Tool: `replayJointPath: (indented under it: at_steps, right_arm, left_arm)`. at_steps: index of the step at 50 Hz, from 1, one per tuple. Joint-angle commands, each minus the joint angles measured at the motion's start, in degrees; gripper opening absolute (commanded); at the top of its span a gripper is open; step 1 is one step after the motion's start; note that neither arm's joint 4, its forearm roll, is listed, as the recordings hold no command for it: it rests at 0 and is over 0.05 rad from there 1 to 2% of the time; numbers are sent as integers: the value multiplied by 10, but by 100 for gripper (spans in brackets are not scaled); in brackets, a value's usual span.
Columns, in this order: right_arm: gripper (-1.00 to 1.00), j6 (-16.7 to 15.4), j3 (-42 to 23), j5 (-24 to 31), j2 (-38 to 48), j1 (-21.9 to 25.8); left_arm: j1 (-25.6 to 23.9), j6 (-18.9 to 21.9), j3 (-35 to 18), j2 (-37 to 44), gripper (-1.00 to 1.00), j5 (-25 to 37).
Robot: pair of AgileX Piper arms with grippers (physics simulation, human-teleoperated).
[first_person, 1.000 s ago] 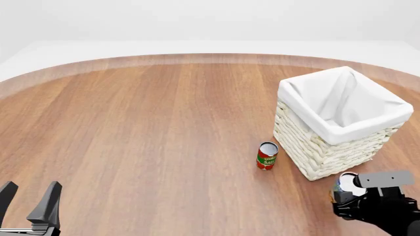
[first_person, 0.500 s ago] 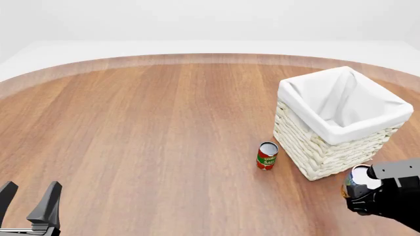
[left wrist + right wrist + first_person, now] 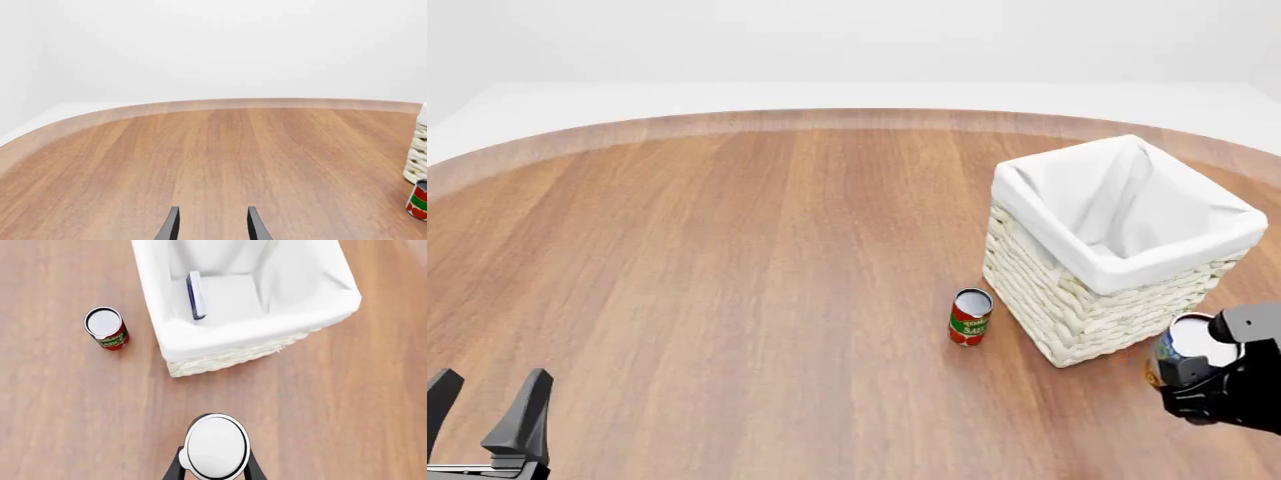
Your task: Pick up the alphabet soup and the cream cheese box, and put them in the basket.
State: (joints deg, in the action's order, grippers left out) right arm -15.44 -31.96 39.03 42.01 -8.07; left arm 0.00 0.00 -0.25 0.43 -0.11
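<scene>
Rightward since a second ago, the right gripper (image 3: 1190,372), jaws clamped on the alphabet soup (image 3: 1188,342), hangs at the basket's (image 3: 1054,300) 5 o'clock; left gripper (image 3: 487,412) jaws wide.

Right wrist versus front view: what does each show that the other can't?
Only the right wrist view looks into the basket, showing the cream cheese box on edge against the liner. Only the front view shows the left gripper, jaws apart. Both show the alphabet soup held in the right gripper outside the basket, and the red-and-green can.
</scene>
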Motion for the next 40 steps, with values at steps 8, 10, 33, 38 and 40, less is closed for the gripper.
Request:
replayJointPath:
  at_steps: [8, 10, 33, 38, 40]
  right_arm:
    - [-100, -6, -82, 66, -6, -2]
    - [-100, -7, -94, 73, -4, 0]
    - [-100, -3, -191, 107, 20, 15]
    - [-100, -3, -213, 122, 16, 22]
    - [-100, -4, -221, 127, 14, 26]
  left_arm:
    - [0, 0, 0, 0, 100, 0]
    - [0, 0, 0, 0, 100, 0]
    - [0, 0, 0, 0, 100, 0]
    - [0, 0, 0, 0, 100, 0]
    - [0, 0, 0, 0, 100, 0]
